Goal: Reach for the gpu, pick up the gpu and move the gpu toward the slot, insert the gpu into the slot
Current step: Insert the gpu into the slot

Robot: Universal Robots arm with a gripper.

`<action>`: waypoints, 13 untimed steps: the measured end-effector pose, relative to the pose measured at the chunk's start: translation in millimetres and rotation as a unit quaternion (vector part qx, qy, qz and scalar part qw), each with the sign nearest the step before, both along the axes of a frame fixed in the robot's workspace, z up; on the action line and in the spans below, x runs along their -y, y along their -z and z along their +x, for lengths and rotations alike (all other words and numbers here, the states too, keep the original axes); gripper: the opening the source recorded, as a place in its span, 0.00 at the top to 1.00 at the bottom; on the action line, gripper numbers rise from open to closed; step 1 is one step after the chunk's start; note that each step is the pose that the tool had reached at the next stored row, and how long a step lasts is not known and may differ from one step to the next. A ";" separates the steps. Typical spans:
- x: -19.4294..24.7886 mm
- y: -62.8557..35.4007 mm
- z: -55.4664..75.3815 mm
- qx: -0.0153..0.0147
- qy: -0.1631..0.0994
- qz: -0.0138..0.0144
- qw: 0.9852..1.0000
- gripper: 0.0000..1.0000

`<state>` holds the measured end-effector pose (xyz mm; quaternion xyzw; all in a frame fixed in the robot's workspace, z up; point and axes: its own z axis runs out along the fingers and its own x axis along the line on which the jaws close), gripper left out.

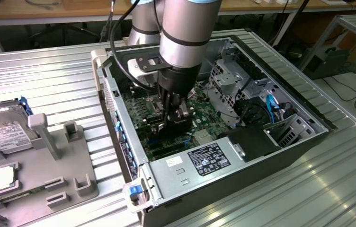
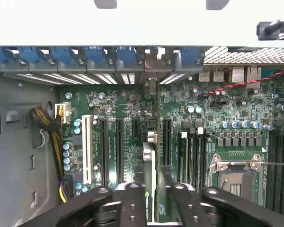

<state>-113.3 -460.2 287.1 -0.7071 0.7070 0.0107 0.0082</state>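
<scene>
The gpu (image 2: 150, 182) stands on edge, upright above the motherboard.

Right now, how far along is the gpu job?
Done: the gpu is off the holder and down inside the open case, standing on edge over the motherboard. In hand: the gripper is closing around it from above, fingers on either side. Left: seating it. The card hides the slot, so I cannot tell whether it has gone in yet.

Gpu (image 2: 150, 182) upright between closing jaws.
</scene>
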 end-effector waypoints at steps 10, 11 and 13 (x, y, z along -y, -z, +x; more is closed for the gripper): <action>0.0 -1.2 0.0 0.000 0.000 0.000 1.000 0.89; 0.0 -1.5 0.0 0.000 0.000 0.000 1.000 0.89; 0.0 -1.8 0.0 0.000 0.000 0.000 1.000 0.89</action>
